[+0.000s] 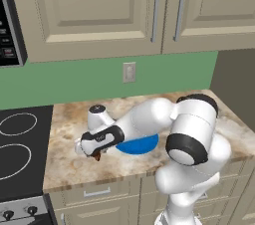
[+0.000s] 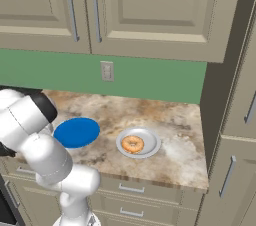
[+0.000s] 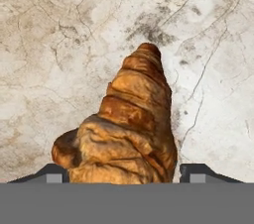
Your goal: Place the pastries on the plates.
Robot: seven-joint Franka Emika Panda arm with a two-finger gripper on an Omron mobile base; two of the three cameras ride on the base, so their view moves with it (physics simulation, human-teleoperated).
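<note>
In the hand view the jaws are standing apart, one tip on either side of the croissant (image 3: 126, 129), not yet clamping it, while the pastry is lying on the marbled worktop (image 3: 59, 44) with its tapered end pointing toward 12 o'clock. For a sound pickup the tips should be closing evenly across the wide body, low near the base, before any lift. Beyond, the blue plate (image 2: 76, 131) is waiting bare, and at its 3 o'clock the donut (image 2: 132, 144) is resting on the white plate (image 2: 150, 142).
</note>
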